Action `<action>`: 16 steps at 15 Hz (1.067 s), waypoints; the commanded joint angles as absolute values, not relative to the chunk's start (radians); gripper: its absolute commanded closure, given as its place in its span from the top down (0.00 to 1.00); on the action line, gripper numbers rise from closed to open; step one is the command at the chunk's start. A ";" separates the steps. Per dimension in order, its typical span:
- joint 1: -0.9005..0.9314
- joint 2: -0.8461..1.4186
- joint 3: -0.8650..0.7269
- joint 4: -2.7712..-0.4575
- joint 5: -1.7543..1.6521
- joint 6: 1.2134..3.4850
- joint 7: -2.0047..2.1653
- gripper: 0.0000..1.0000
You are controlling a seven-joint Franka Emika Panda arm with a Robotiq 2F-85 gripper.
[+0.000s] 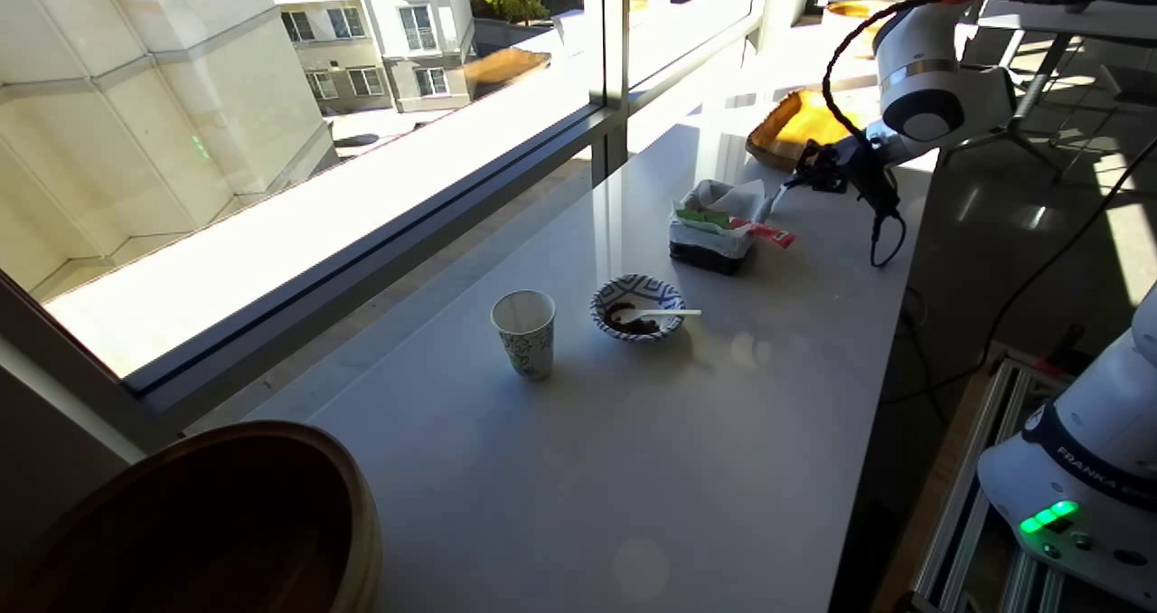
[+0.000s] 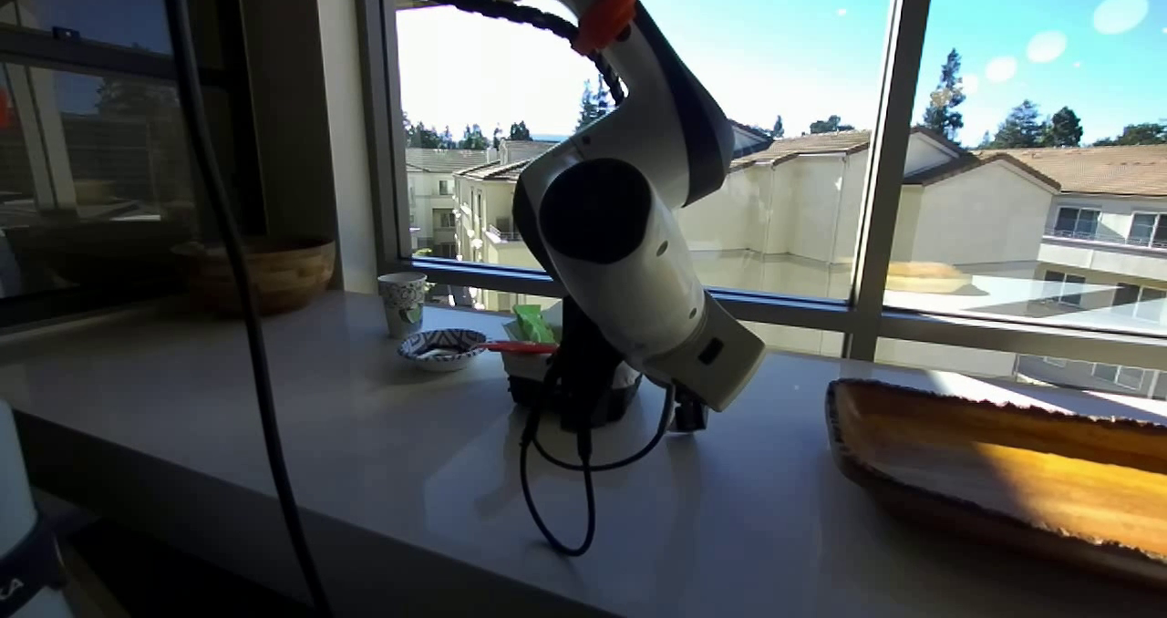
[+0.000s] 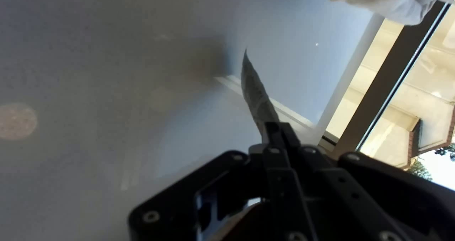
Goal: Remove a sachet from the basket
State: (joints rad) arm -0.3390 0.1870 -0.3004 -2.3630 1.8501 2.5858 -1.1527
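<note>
The small dark basket point(image 1: 708, 259) with a white paper liner stands on the table; it also shows in an exterior view point(image 2: 527, 392), partly hidden behind the arm. A green sachet point(image 1: 703, 219) and a red sachet point(image 1: 770, 233) lie across its top; the red one sticks out over the rim. My gripper point(image 1: 797, 177) is beside the basket, fingers shut on a narrow whitish sachet point(image 1: 778, 199). In the wrist view the gripper point(image 3: 280, 127) holds the grey-white sachet point(image 3: 256, 91) by one end. I cannot tell whether it touches the liner.
A wooden tray point(image 1: 768, 149) stands behind the gripper, also in an exterior view point(image 2: 898, 499). A patterned bowl point(image 1: 600, 309) with a white spoon and a paper cup point(image 1: 526, 342) stand beyond the basket. A large wooden bowl point(image 1: 363, 523) sits at the table's end. Windows point(image 2: 793, 303) run alongside.
</note>
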 commanded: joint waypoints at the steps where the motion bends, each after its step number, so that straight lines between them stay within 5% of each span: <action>1: -0.329 0.190 -0.322 -2.392 1.827 2.544 -1.121 0.37; 9: -0.329 0.191 -0.321 -2.417 1.748 2.521 -1.024 0.97; 16: -0.306 0.071 -0.325 -2.496 1.341 2.546 -0.740 1.00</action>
State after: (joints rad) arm -0.3347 0.1691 -0.3115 -2.4185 1.5367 2.5428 -0.8828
